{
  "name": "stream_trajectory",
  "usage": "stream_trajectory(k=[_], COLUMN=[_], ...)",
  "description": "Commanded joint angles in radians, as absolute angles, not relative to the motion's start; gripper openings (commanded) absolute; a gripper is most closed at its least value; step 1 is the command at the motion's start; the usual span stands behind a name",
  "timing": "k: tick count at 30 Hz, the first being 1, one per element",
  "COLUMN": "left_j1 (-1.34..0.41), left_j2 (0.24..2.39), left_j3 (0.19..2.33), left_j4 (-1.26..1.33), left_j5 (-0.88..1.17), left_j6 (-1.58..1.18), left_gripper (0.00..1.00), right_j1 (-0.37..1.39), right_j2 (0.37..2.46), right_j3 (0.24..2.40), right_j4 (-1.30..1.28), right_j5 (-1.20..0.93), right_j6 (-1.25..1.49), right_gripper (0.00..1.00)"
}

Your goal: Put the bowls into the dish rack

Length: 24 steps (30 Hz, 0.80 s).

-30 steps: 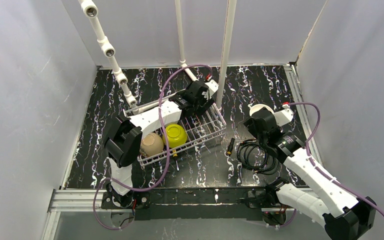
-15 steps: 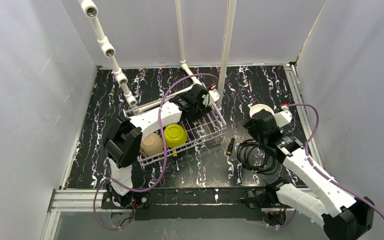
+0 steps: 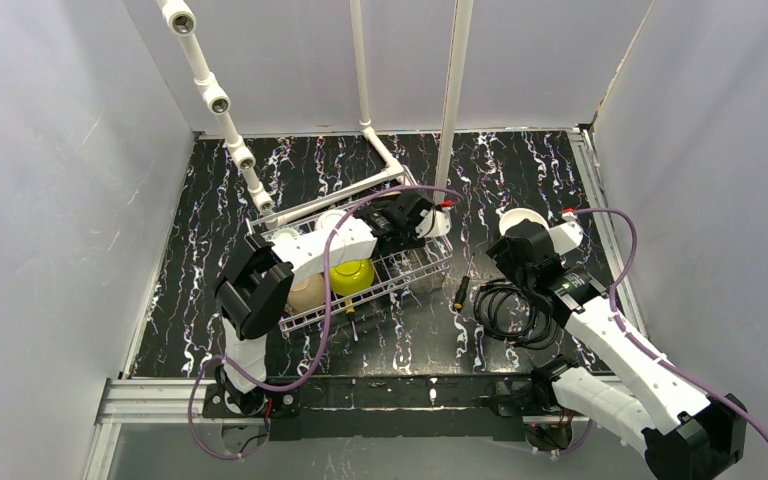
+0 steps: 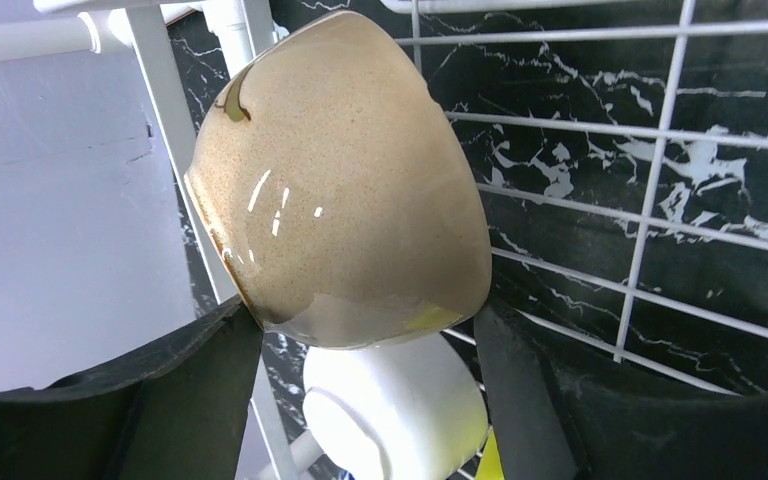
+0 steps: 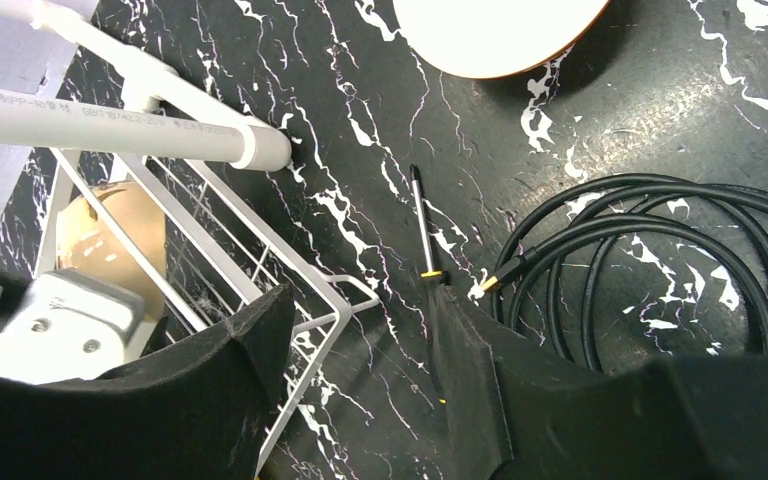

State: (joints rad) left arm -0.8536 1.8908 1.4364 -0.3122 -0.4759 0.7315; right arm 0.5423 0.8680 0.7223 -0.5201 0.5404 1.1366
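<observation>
Now, tan bowl (image 4: pixel 345 180) in the left hand (image 4: pixel 365 322).

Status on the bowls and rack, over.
Left gripper straddling tan bowl inside rack, grip unclear. Right gripper open, empty. Orange-rimmed bowl on table, cable coil nearby.

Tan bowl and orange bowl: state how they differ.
Colour: the tan bowl is speckled tan; the orange bowl shows a white inside with an orange edge. Place: the tan bowl sits between the fingers of the left end effector at the dish rack; the orange bowl rests on the table outside it. Pose: the tan bowl is tipped sideways; the orange bowl sits mouth up. Both are round bowls.
</observation>
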Motion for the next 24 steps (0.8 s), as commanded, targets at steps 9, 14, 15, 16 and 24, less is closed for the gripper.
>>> stream_trajectory(k=[9, 14, 15, 16, 24], left_j1=[-0.858, -0.855, -0.855, -0.853, -0.811], left_j2=[1.864, 1.845, 1.840, 1.831, 1.764], left_j3=[1.465, 1.510, 1.518, 1.524, 1.635], left_j4=[-0.439, -0.491, -0.492, -0.493, -0.526], left_j5=[-0.449, -0.384, -0.379, -0.371, -0.360], left_j6=[0.702, 0.629, 0.607, 0.589, 0.335], left_gripper=[0.90, 0.93, 0.93, 0.93, 0.94], right_j1=[0.520, 0.515, 0.514, 0.513, 0.486], right_j2=[0.868, 0.867, 0.866, 0.865, 0.896], right_j3=[0.717, 0.716, 0.716, 0.716, 0.750], right_j4=[-0.474, -0.469, -0.469, -0.467, -0.421], right_j5=[0.520, 0.513, 0.512, 0.510, 0.469], right_j6=[1.137, 1.136, 1.134, 1.133, 0.989], right_gripper=[0.63, 0.63, 0.63, 0.63, 0.63])
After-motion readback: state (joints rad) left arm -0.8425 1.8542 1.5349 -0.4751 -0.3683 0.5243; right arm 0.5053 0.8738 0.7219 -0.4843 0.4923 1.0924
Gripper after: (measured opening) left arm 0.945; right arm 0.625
